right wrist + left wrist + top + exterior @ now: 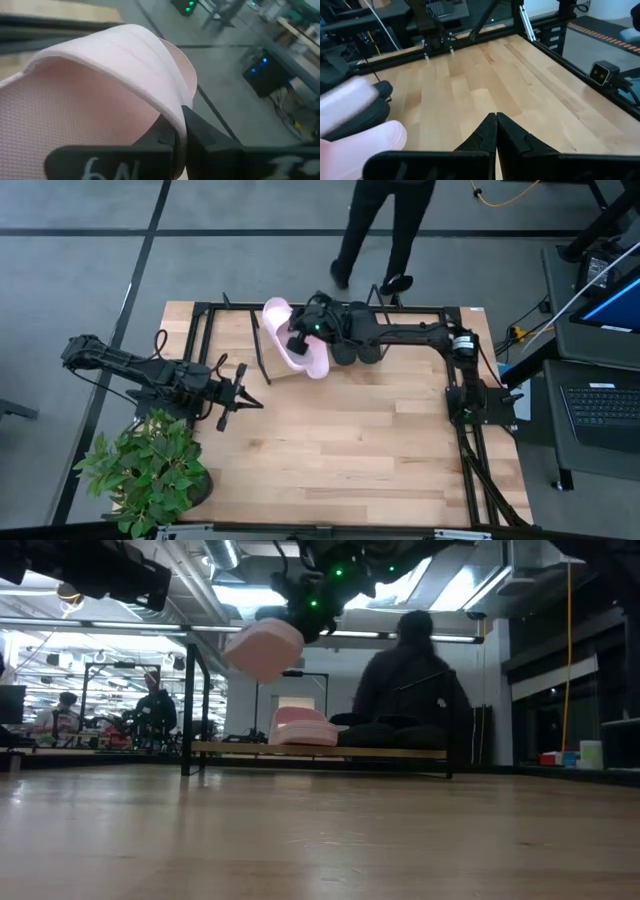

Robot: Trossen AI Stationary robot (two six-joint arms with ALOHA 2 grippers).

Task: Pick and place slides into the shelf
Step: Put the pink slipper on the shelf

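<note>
Behind your worktop [340, 450] a person [375, 230] stands. Your right pincer [297, 340] grips a pink slide [277, 315] above the shelf [320, 751] at the far edge; left pincer [236, 392] clenched empty.

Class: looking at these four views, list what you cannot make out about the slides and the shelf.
- Black slides: high view, mostly covered by the right arm; their number is unclear.
- Shelf: low view, seen edge-on; its slant is hidden.
- Held pink slide: right wrist view, cut off by the edges; right gripper covers part.
</note>
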